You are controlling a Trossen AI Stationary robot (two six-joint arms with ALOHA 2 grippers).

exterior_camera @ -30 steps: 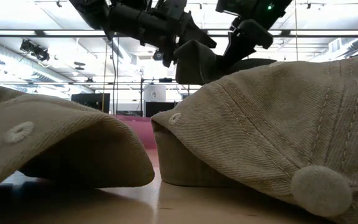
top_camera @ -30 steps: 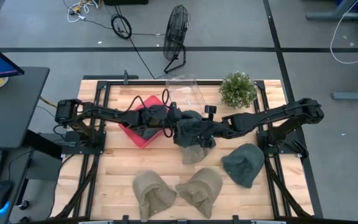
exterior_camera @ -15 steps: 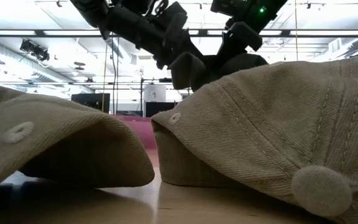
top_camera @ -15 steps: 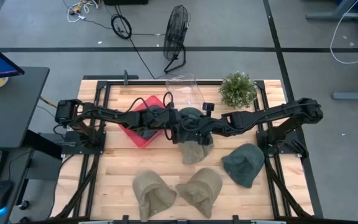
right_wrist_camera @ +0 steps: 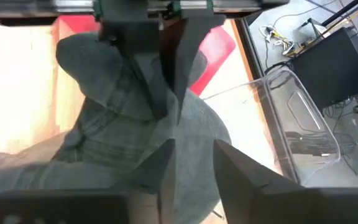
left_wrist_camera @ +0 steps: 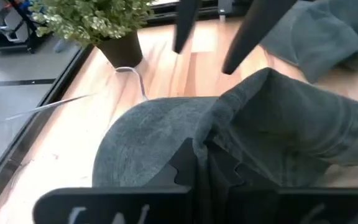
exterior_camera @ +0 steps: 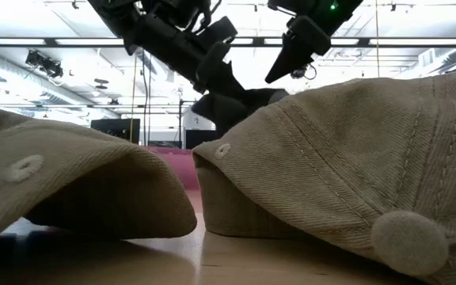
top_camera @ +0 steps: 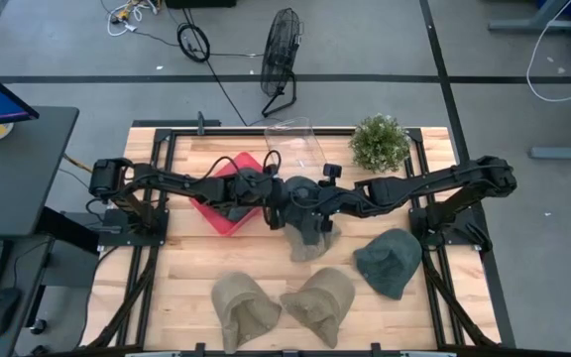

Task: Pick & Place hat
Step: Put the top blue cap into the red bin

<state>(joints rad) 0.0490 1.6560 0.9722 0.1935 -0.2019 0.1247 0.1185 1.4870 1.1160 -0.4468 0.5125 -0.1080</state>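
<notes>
Left claw (top_camera: pixel 284 195) clenched on the grey hat (left_wrist_camera: pixel 241 134), pinching a fold so it hangs clear of the bench (top_camera: pixel 181 268). Right claw (top_camera: pixel 317 203) just beside it, fingers (right_wrist_camera: pixel 241 174) spread, released. Likely a handover. Tan hats (exterior_camera: pixel 77 182) lie below.

Grey floor (top_camera: pixel 385 45), black fan (top_camera: pixel 282 50) behind table.

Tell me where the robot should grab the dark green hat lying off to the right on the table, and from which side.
Probably the dark green hat by its raised edge, pinching the fabric from above. It lies slumped and alone on the table, so nothing blocks a straight-down approach. The right gripper is closest.
</notes>
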